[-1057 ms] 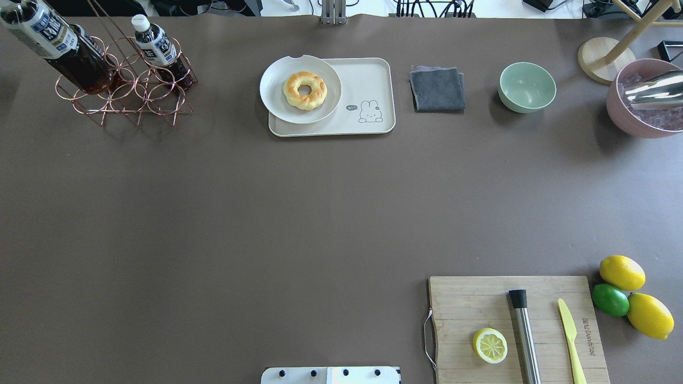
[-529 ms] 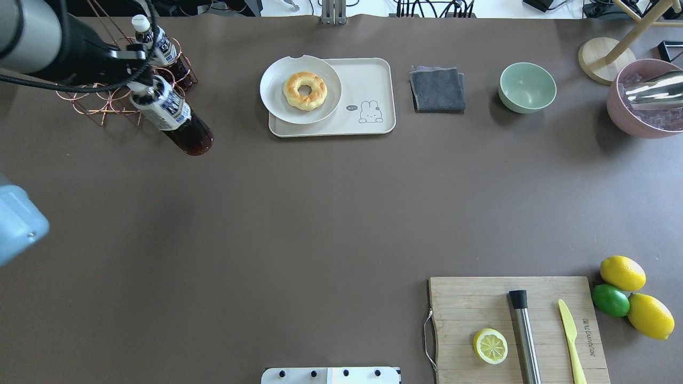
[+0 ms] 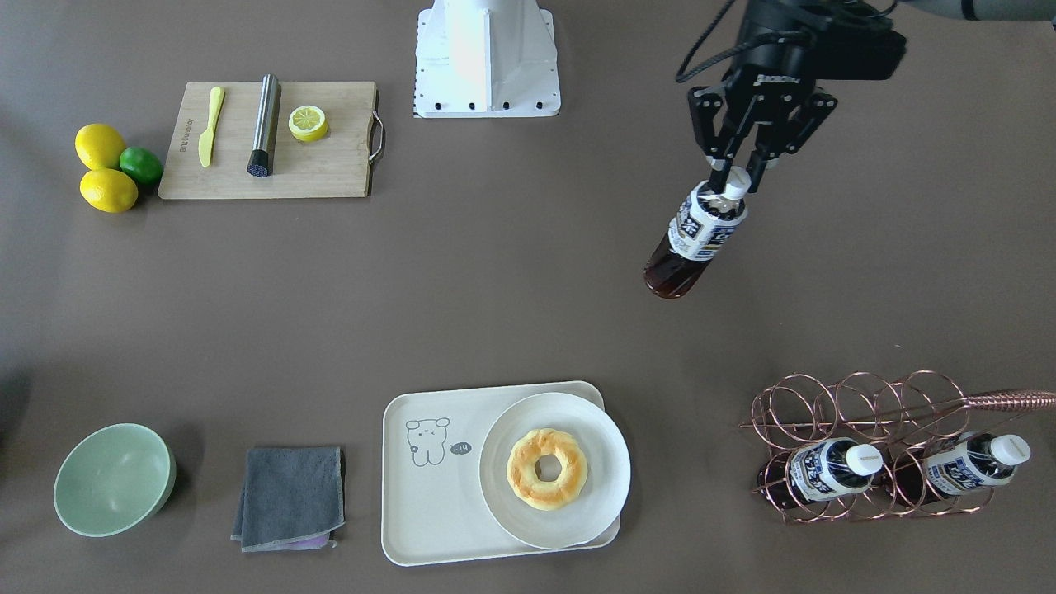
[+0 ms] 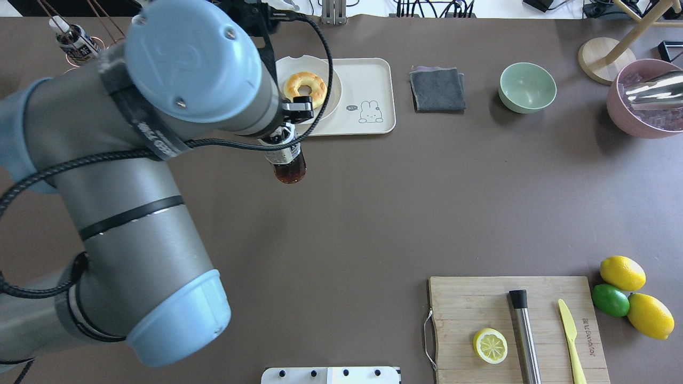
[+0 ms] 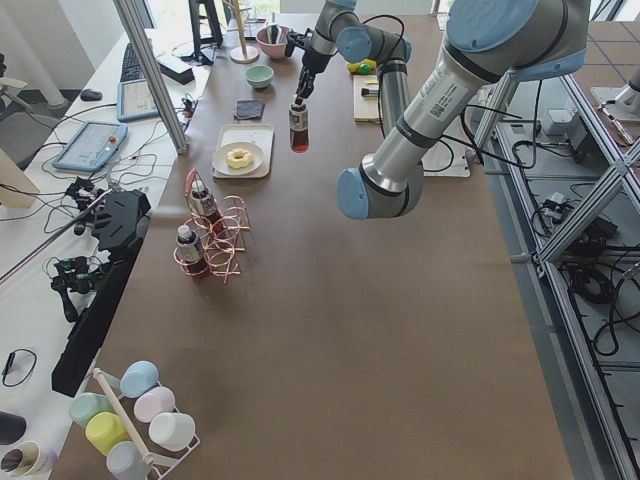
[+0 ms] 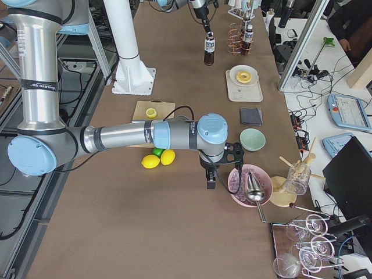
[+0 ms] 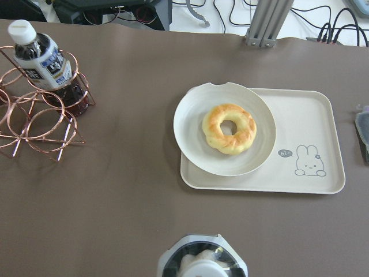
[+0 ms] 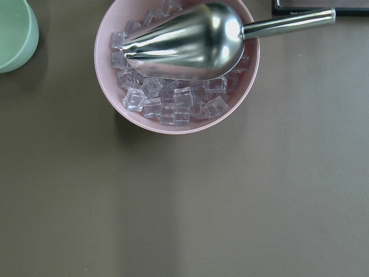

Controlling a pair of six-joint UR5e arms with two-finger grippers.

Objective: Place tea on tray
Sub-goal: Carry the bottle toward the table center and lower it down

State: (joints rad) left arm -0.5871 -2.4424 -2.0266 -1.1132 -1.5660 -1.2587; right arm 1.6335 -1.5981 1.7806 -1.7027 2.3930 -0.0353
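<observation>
Brown table [image 3: 495, 289]: left pincer [image 3: 734, 183] holds tea [image 3: 697, 235] near "hi" tray [image 3: 429, 511].

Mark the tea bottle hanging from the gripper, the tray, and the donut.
tea bottle [image 3: 703, 228]: front-facing view, on its printed label.
tray [image 3: 429, 511]: front-facing view, on the bare floor below the bear drawing.
donut [image 3: 520, 472]: front-facing view, on the ring's left side.
</observation>
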